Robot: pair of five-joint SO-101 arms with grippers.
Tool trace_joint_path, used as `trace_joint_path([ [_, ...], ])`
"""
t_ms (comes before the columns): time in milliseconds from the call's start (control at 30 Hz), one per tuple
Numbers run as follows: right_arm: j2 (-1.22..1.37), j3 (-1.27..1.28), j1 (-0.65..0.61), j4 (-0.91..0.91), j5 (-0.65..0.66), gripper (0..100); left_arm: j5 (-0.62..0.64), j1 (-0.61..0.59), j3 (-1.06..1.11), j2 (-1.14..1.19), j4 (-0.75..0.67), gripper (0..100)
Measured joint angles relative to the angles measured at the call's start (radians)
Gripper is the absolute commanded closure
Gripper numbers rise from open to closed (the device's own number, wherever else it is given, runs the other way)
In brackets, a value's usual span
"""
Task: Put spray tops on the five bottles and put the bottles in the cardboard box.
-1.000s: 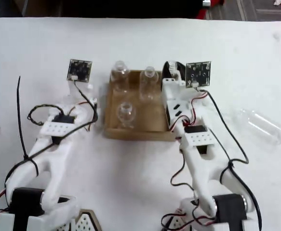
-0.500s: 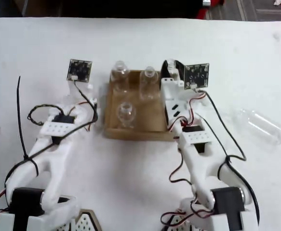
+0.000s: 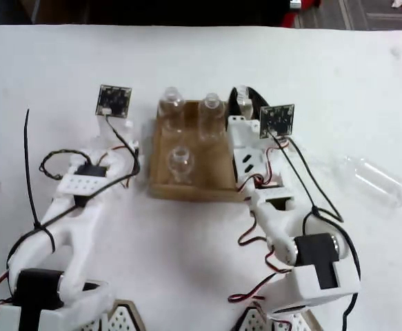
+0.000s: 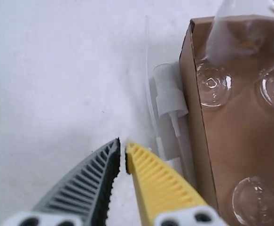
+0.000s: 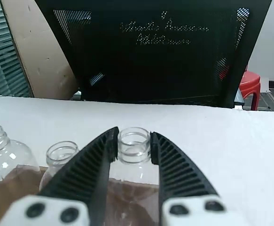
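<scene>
The right gripper [image 5: 133, 135] has its fingers clamped on the neck of an upright, topless bottle [image 5: 133, 151] at the far right corner of the box [image 3: 194, 190]. The left gripper [image 4: 122, 144] holds its fingers together over the tabletop [image 4: 57, 70]. A spray top [image 4: 168, 94] lies just ahead of them, lengthwise against the box's left wall.

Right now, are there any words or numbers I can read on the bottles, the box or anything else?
Black chair back: two lines of pale writing, too blurred to read.
Small circuit boards: any markings are too small to read.
Bottles and cardboard box: no labels or print visible.
</scene>
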Motion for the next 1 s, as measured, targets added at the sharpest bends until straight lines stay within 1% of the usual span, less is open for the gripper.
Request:
trace_joint_path([
  [400, 0.006, 0.0, 0.0, 0.0, 0.0, 97.8, 0.0, 0.0, 0.0, 0.0, 0.0, 98],
  [567, 0.006, 0.0, -0.015, 0.0, 0.0, 89.1, 0.0, 0.0, 0.0, 0.0, 0.0, 98],
  [1000, 0.006, 0.0, -0.028, 0.029, 0.0, 88.8, 0.0, 0.0, 0.0, 0.0, 0.0, 98],
])
